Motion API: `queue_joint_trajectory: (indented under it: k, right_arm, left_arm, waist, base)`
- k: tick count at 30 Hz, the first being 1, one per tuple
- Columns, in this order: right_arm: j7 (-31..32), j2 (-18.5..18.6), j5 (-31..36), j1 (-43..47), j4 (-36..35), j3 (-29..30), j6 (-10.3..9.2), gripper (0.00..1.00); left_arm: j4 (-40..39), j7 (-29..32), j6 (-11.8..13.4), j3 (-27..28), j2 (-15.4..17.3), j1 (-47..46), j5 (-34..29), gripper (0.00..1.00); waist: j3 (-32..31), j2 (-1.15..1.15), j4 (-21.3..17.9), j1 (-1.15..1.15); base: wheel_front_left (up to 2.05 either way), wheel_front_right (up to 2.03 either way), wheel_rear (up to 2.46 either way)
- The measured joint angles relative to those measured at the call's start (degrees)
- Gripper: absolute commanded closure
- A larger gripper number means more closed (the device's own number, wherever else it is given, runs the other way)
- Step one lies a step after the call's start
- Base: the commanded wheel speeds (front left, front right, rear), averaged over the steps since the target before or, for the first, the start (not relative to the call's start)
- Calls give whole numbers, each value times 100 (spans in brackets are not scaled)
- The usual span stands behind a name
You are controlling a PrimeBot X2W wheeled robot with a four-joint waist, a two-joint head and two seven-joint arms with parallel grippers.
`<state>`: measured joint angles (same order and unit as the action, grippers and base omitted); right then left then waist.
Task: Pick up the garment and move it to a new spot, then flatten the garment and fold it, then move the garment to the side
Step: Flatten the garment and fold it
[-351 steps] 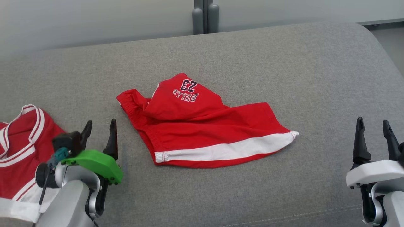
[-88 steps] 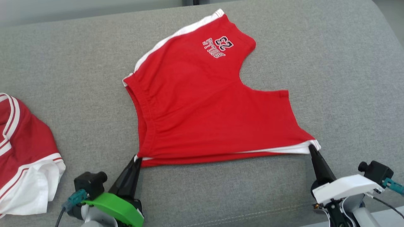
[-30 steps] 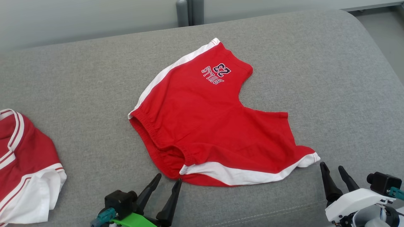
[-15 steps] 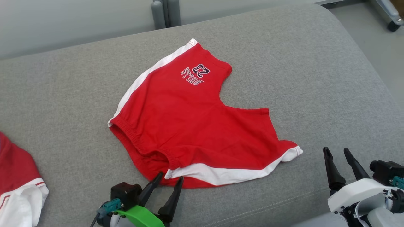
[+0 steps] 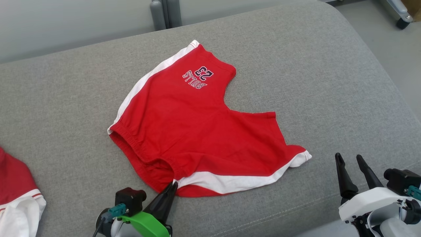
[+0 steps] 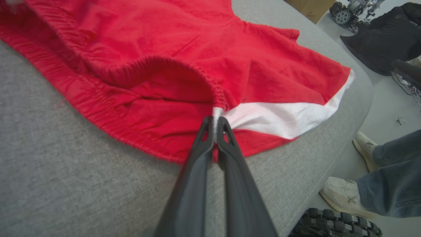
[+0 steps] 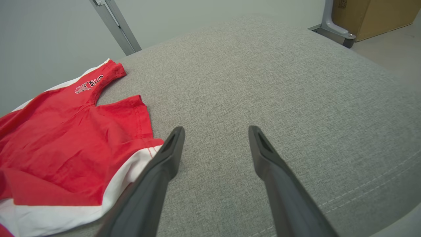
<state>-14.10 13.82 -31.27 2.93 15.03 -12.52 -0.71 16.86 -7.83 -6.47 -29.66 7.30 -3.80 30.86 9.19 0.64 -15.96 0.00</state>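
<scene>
The red Bulls shorts (image 5: pixel 197 131) lie spread across the middle of the grey cushion (image 5: pixel 312 72), print side up, their near edge toward the cushion's front seam (image 5: pixel 279 214). My left tool (image 5: pixel 173 186) is pressed together on the shorts where the gathered waistband (image 6: pixel 154 62) meets the white side stripe (image 5: pixel 236 181), close to the cushion's front. My right tool (image 5: pixel 348 157) stands spread and empty over bare cushion, just beside the stripe's other end at the leg hem corner (image 5: pixel 304 156). I judge this to be the flattening step. The waistband bunches and gapes beside my pinch, so to do it well I should bring the right tool onto that hem corner and catch both layers. Then I should draw the two corners apart along the cushion's front, low and gently, so the cloth slides flat instead of slipping out of a thin bite. The left wrist view gives what the head view cannot: my fingertips nip just the very end of the white band, and I cannot tell whether the lower layer is caught too. It also shows a person's shoes (image 6: pixel 342 194) on the floor past the cushion's edge. The right wrist view shows how wide my right tool gapes. The head view adds a second red and white garment (image 5: pixel 16 184) at the cushion's left end, well apart.
</scene>
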Motion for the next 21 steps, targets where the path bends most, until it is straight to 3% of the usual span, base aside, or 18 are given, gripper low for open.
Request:
queue_joint_trajectory:
  k: [7,11,21]
  right_arm:
    - [-1,-49,-1,166,-41,152,-49,0]
    - [-7,-67,0,267,-43,229,-91,0]
    - [-8,-74,18,374,-79,276,-90,0]
  left_arm:
    - [-144,81,-8,-193,190,8,-35,100]
    - [-309,194,-57,-279,506,49,-23,100]
    - [-826,424,-62,-595,844,461,493,100]
  waist:
    - [-9,0,94,0]
    - [-40,0,203,0]
    - [-84,0,508,0]
  base:
    - [0,0,0]
    - [0,0,0]
    - [0,0,0]
